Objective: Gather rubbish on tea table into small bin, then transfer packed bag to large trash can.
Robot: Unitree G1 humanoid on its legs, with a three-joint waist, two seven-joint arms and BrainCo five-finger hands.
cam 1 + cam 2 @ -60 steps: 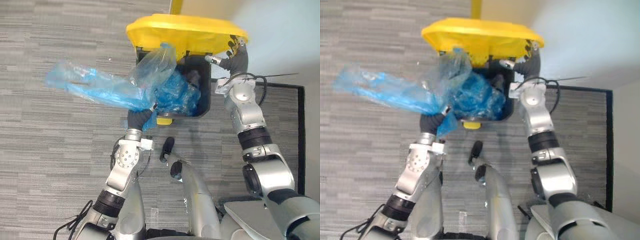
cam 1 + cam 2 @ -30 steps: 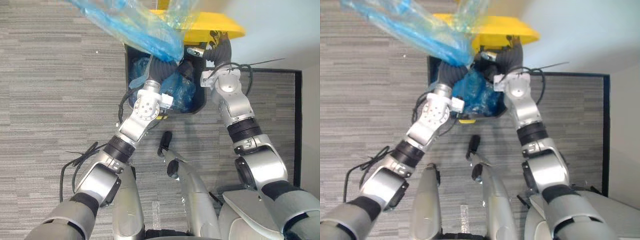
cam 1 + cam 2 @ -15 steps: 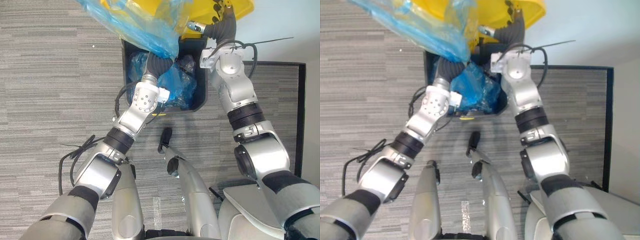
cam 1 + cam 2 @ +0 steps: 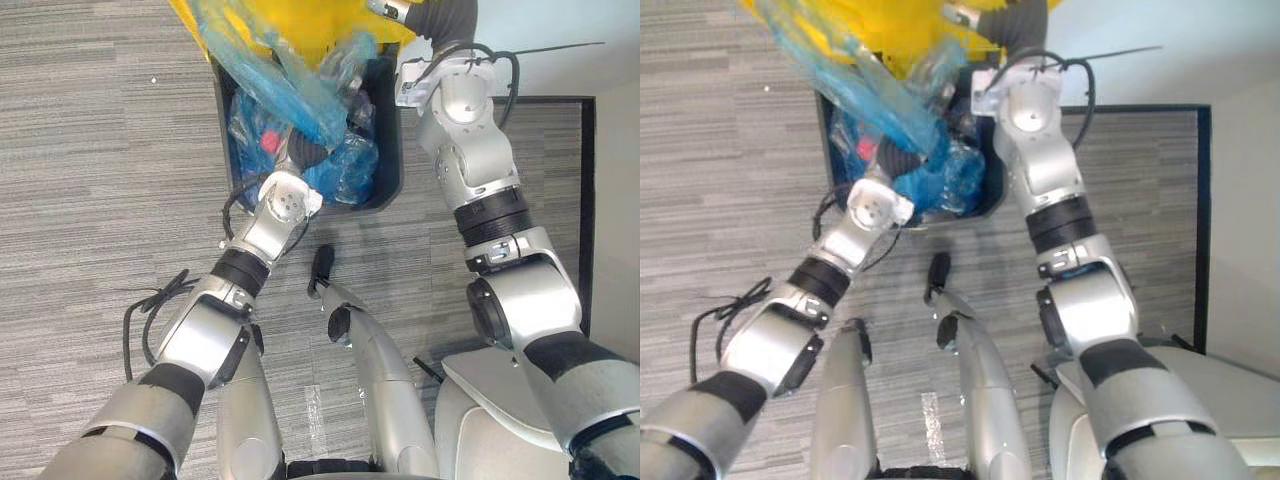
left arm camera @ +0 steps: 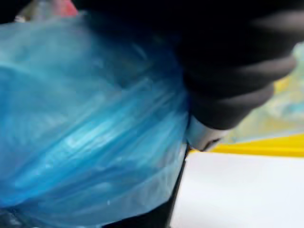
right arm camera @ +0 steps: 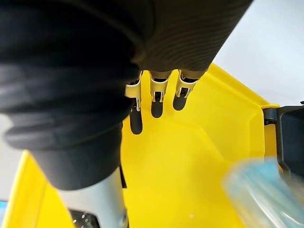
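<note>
Our left hand (image 4: 304, 156) reaches into the open mouth of the large trash can (image 4: 391, 150), a black bin standing on grey striped carpet (image 4: 90, 150) close to a pale wall (image 4: 560, 30); the hand's dark ribbed cover sits among blue plastic just inside the near rim, and we cannot tell whether the hand is clamped on the film or loose, because the plastic hides everything past the wrist; in the left wrist view the same blue film presses right against the cover. The packed bag (image 4: 275, 85), pale blue and see-through, stretches from our left hand up and across the can's opening, its far end lying over the yellow lid (image 6: 190, 156); deeper blue crumpled plastic fills the can beneath it, and we cannot say where the one ends and the other begins; a small red item (image 4: 268, 141) shows among the plastic near the can's left wall. Our right hand (image 6: 156, 92) is up at the lid, which stands raised behind the opening; its fingers (image 6: 179, 97) are straight and spread side by side, tips laid flat against the lid's yellow inner face, holding nothing.
</note>
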